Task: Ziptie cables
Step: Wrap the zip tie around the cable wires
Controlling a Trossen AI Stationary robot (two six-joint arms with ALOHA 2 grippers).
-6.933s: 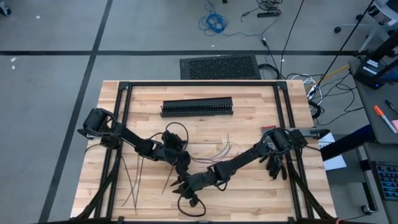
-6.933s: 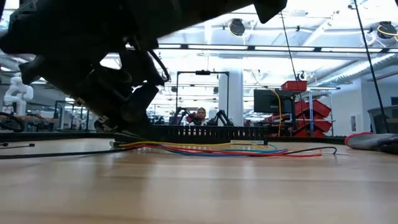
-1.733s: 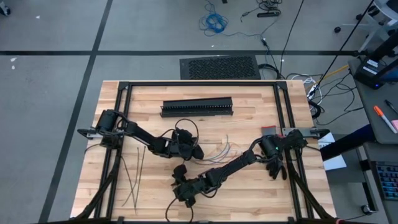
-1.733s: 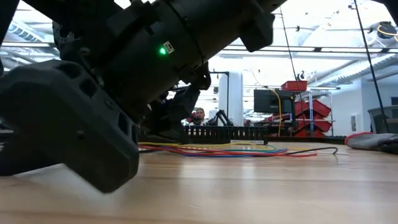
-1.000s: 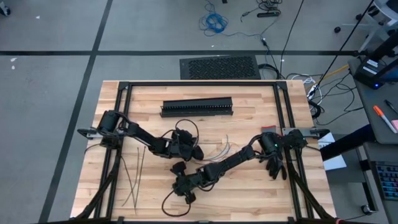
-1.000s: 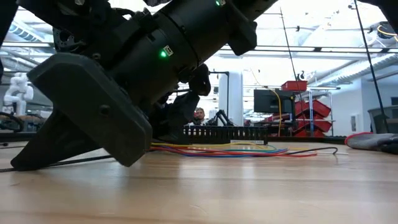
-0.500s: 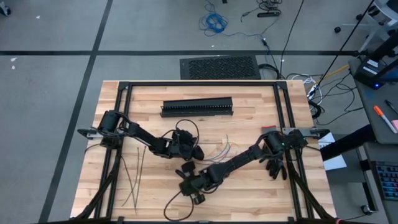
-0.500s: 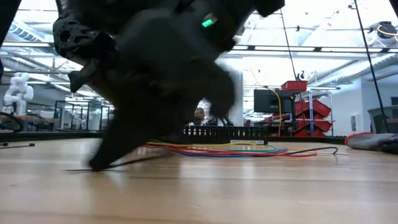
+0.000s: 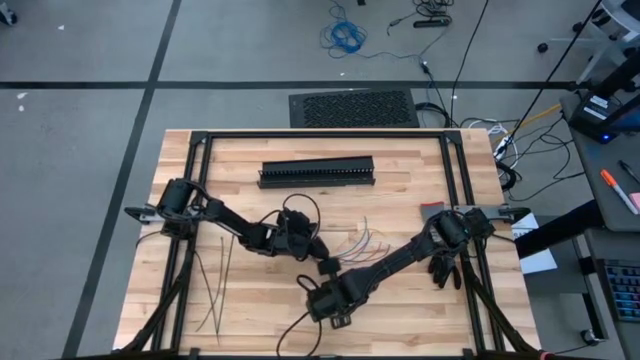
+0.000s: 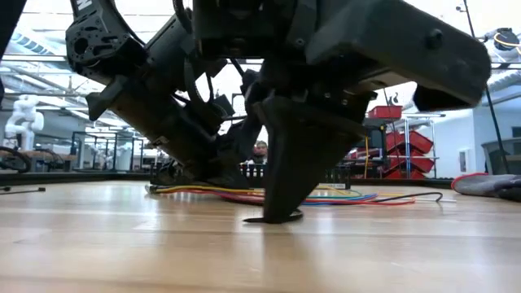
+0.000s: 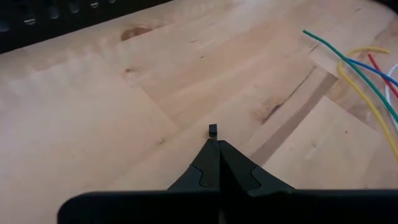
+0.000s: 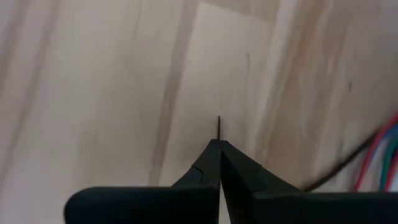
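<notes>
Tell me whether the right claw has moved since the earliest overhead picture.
Yes. The right claw has shifted rightward along the table's near edge, away from the loose zipties on the left.

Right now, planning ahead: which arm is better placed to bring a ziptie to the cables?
Right, likely: the right gripper is shut on a ziptie near the cables; left gripper, shut, sits beside them.

place: robotics lab | signs: other robot arms (image 10: 18,122), red parts bins (image 10: 411,146), monitor (image 10: 348,132), concrete floor (image 9: 80,130)
</notes>
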